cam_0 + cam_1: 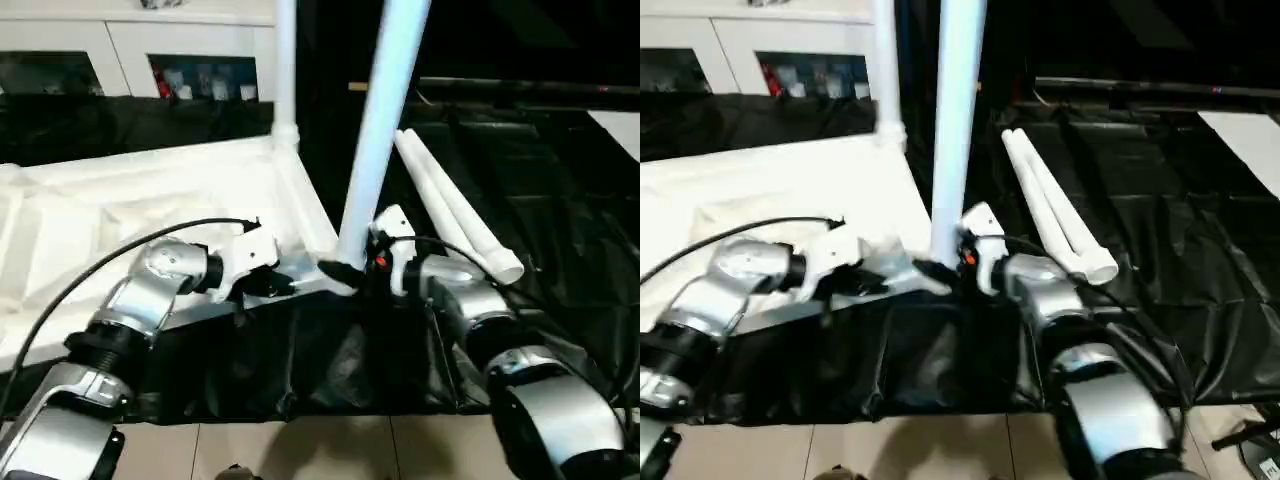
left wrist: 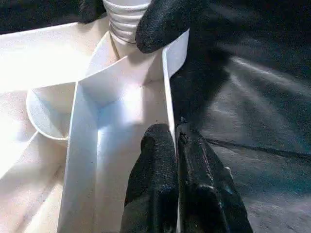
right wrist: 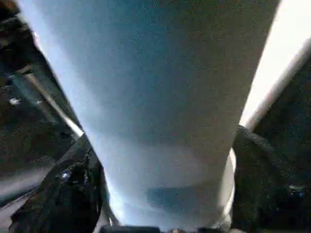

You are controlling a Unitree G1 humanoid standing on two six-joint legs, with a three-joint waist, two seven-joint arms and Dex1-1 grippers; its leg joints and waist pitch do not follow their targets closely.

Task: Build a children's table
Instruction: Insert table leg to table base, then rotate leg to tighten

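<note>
The children's table top (image 1: 150, 190) lies upside down on black cloth, white with a raised rim. One white leg (image 1: 285, 60) stands in its far corner socket. A second leg (image 1: 385, 120) stands in the near corner socket, its ribbed end (image 2: 124, 19) seated there. My left gripper (image 1: 285, 283) is shut on the thin rim wall (image 2: 170, 87) just beside that socket. My right gripper (image 1: 350, 270) is at the foot of the near leg (image 3: 160, 97), open, with a black finger (image 3: 68, 194) on either side of the tube. Two more legs (image 1: 455, 215) lie side by side to the right.
Black cloth (image 1: 560, 200) covers the work surface, and its front edge drops to a tiled floor (image 1: 300, 450). A white cabinet with glass doors (image 1: 130, 60) stands behind the table top. A cable runs along each forearm.
</note>
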